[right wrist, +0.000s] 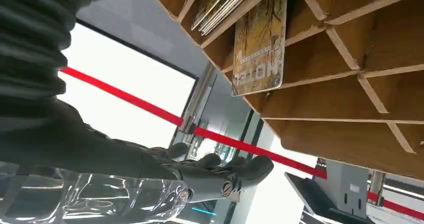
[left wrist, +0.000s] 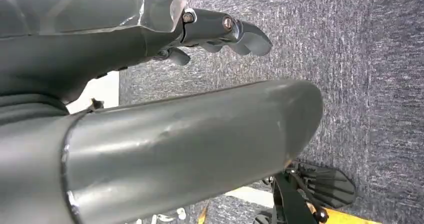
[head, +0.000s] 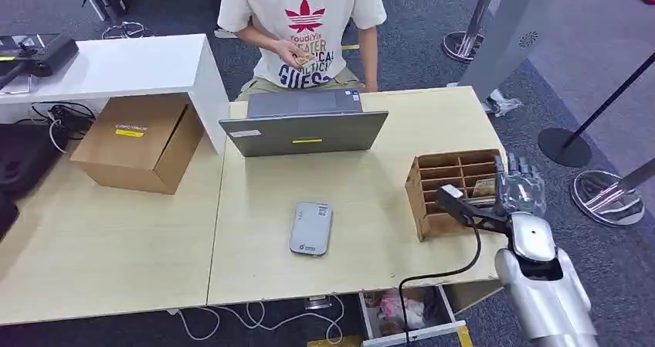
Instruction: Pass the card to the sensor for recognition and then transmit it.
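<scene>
One sensor [head: 311, 229], one laptop [head: 304, 127], one compartmented card box [head: 451, 185] on pale wood desk [head: 116, 246]. Right hand [head: 520, 185] at box, fingers apart, empty; left hand [left wrist: 220, 32] empty, fingers loosely extended above grey carpet [left wrist: 360, 59].

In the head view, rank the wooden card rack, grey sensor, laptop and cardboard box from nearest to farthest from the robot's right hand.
1. Wooden card rack, right beside the right hand.
2. Grey sensor, table middle.
3. Laptop, far edge.
4. Cardboard box, far left.
</scene>
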Controlling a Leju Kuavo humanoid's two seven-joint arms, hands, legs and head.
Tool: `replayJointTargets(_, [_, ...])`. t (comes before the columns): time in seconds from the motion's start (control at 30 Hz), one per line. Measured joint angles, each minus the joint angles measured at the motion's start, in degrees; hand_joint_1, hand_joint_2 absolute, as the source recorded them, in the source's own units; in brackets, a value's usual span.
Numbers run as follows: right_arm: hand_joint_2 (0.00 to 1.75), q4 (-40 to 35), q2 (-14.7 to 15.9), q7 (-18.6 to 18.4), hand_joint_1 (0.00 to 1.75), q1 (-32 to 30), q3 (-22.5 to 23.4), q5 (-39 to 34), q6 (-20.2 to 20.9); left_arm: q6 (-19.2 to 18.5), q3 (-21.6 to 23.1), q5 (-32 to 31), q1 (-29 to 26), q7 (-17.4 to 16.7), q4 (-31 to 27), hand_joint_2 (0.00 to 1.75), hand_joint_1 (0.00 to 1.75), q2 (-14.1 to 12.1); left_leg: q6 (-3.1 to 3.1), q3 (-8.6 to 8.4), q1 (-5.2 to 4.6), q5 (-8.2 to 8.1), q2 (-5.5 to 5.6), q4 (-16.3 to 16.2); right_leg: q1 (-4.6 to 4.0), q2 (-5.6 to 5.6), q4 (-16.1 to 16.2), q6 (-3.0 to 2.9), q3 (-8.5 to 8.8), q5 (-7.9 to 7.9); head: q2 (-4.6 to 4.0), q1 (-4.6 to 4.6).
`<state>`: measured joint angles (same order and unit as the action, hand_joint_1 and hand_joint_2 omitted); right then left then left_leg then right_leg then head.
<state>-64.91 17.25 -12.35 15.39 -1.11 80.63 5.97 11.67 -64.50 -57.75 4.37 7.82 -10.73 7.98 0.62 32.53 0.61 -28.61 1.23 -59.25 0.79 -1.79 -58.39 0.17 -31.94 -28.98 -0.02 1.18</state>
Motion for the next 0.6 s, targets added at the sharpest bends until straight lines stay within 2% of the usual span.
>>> replayJointTargets(0.03, [1.75, 0.3, 0.0, 0.1, 0.47, 0.2, 0.0, 0.0, -0.1, 0.2, 0.0, 0.0, 0.0, 0.0, 0.0, 0.0, 0.0, 0.0, 0.0, 0.0, 0.0, 0.0, 0.0, 0.0, 0.0, 0.0, 0.0, 0.0, 0.0, 0.0, 0.0, 0.0])
replayJointTargets(0.07, [1.75, 0.6, 0.0, 0.2, 0.47, 0.4, 0.0, 0.0, -0.1, 0.2, 0.0, 0.1, 0.0, 0.0, 0.0, 0.0, 0.0, 0.0, 0.0, 0.0, 0.0, 0.0, 0.0, 0.0, 0.0, 0.0, 0.0, 0.0, 0.0, 0.0, 0.0, 0.0])
replayJointTargets(0.1, [1.75, 1.0, 0.0, 0.3, 0.8, 0.5, 0.0, 0.0, -0.1, 0.2, 0.0, 0.1, 0.0, 0.0, 0.0, 0.0, 0.0, 0.0, 0.0, 0.0, 0.0, 0.01, 0.0, 0.0, 0.0, 0.0, 0.0, -0.01, 0.01, 0.01, 0.0, 0.0])
replayJointTargets(0.23, [1.75, 2.2, 0.0, 0.4, 0.66, 0.8, 0.0, 0.0, -0.3, 0.2, 0.0, 0.0, 0.0, 0.0, 0.0, 0.0, 0.0, 0.0, 0.03, 0.0, 0.0, 0.02, 0.01, 0.0, 0.0, 0.01, 0.0, -0.02, 0.01, 0.02, 0.0, 0.0])
replayJointTargets(0.3, [1.75, 2.6, 0.0, 0.4, 0.68, 0.9, 0.0, -0.1, -0.5, 0.2, 0.0, 0.0, 0.0, 0.0, 0.0, 0.0, 0.0, 0.0, 0.03, 0.0, 0.0, 0.02, 0.01, 0.0, 0.0, 0.01, 0.0, -0.02, 0.0, 0.02, 0.0, 0.0])
replayJointTargets(0.4, [1.75, 3.1, 0.0, 0.5, 0.59, 1.4, 0.0, -0.1, -0.8, 0.2, 0.0, 0.0, 0.0, 0.0, 0.0, 0.0, 0.0, -0.1, 0.03, -0.01, 0.0, 0.02, 0.0, 0.0, 0.0, 0.0, 0.0, -0.02, 0.0, 0.01, 0.0, -0.02])
replayJointTargets(0.43, [1.75, 3.3, 0.0, 0.5, 0.77, 1.5, 0.0, -0.1, -0.8, 0.2, 0.0, 0.0, 0.0, 0.0, 0.0, 0.0, 0.0, -0.1, 0.03, -0.01, 0.0, 0.02, 0.0, 0.0, -0.01, 0.0, 0.0, -0.02, 0.0, 0.01, 0.0, 0.0])
replayJointTargets(0.6, [1.75, 4.0, 0.0, 0.5, 0.77, 2.1, 0.1, -0.2, -0.8, 0.1, 0.0, 0.0, 0.0, 0.0, 0.0, 0.0, 0.0, -0.1, 0.03, -0.01, 0.0, 0.03, 0.0, 0.0, -0.01, 0.0, 0.0, -0.02, 0.0, 0.02, 0.0, 0.0])
